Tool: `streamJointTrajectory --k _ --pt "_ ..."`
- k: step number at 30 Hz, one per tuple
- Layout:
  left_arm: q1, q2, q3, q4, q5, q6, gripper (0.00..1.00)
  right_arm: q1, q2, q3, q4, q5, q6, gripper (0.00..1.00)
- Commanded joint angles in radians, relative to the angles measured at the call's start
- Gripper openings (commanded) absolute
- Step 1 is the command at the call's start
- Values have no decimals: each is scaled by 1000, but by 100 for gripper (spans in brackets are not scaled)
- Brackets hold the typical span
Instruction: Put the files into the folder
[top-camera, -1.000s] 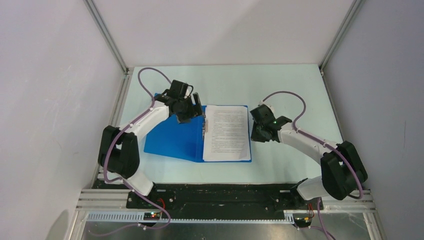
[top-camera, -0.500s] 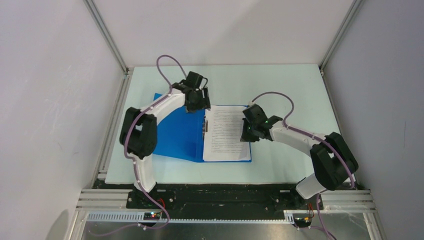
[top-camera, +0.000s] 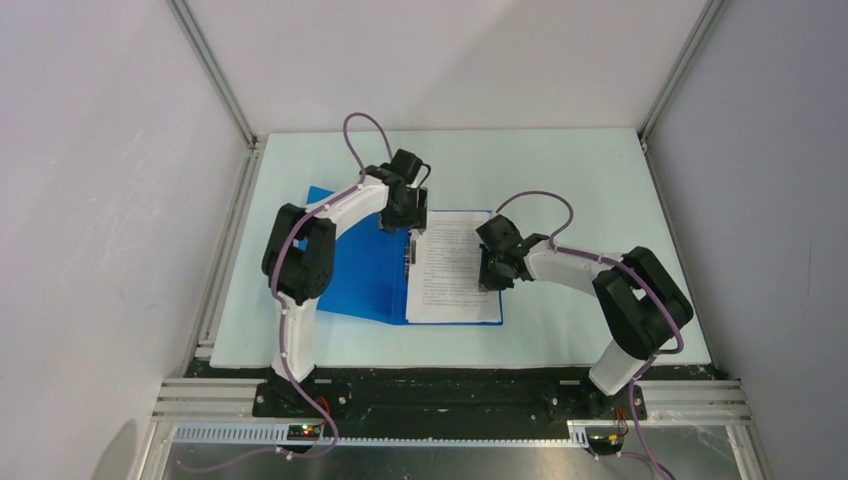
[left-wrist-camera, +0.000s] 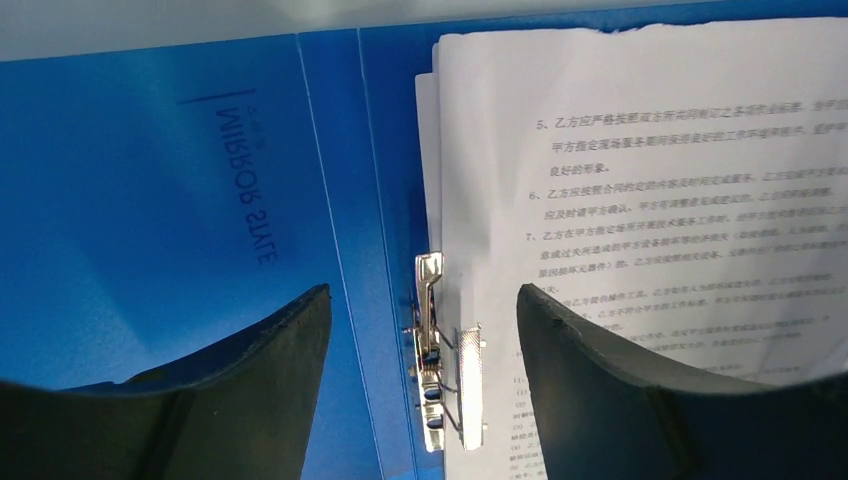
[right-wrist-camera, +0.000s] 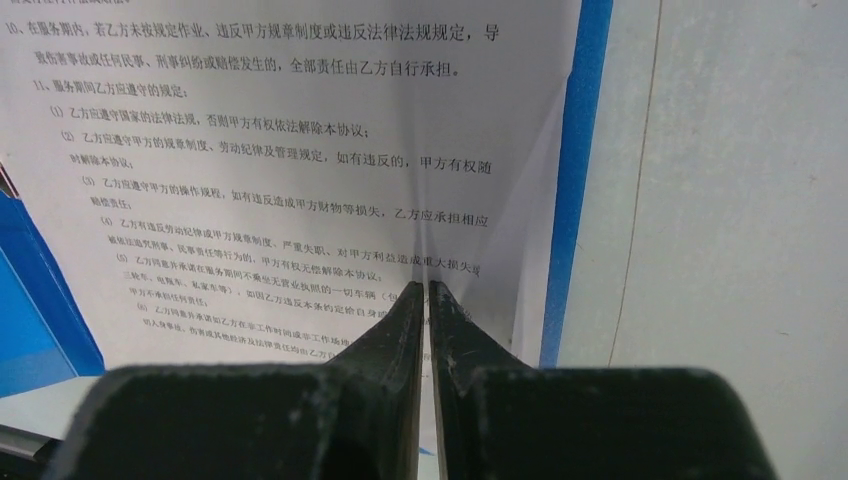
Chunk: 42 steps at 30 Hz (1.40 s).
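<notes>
The blue folder (top-camera: 350, 272) lies open on the table, and the files (top-camera: 452, 265) lie on its right cover. My left gripper (top-camera: 405, 215) is open and hovers over the top of the spine. In the left wrist view the gripper (left-wrist-camera: 422, 300) has one finger on either side of the raised metal clip (left-wrist-camera: 440, 360), not touching it. That view also shows the folder (left-wrist-camera: 150, 200) and the files (left-wrist-camera: 650, 180). My right gripper (top-camera: 488, 268) is over the right edge of the files. In the right wrist view it (right-wrist-camera: 427, 285) is shut, pinching a raised crease in the top sheet (right-wrist-camera: 250, 150).
The pale table (top-camera: 560, 170) extends around the folder, with white walls and metal frame posts on three sides. The folder's blue right edge (right-wrist-camera: 578, 200) shows beside the table surface (right-wrist-camera: 740, 200) in the right wrist view.
My left gripper has moved right from the left cover to above the spine clip. My right gripper has moved left from beside the folder onto the right edge of the files.
</notes>
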Motion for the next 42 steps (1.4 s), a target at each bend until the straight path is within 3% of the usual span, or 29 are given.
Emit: streamJointTrajectory --k 1,8,13,17,26,37,42 --pt "2 39 35 -29 -14 69 73 6 21 3 26 27 12 9" --pt "2 45 28 -32 4 72 65 7 31 0 36 14 14 9" --pt "2 37 34 -32 4 84 45 7 30 0 33 12 14 9" --pt "2 29 38 -32 2 88 40 5 34 0 34 6 15 9" --pt "8 31 58 -39 -8 100 45 7 36 0 37 2 14 8" --pt "33 57 87 -44 25 79 39 -15 18 -2 31 -7 15 8" --pt "34 60 82 -47 48 72 45 -25 7 -14 42 -44 22 8"
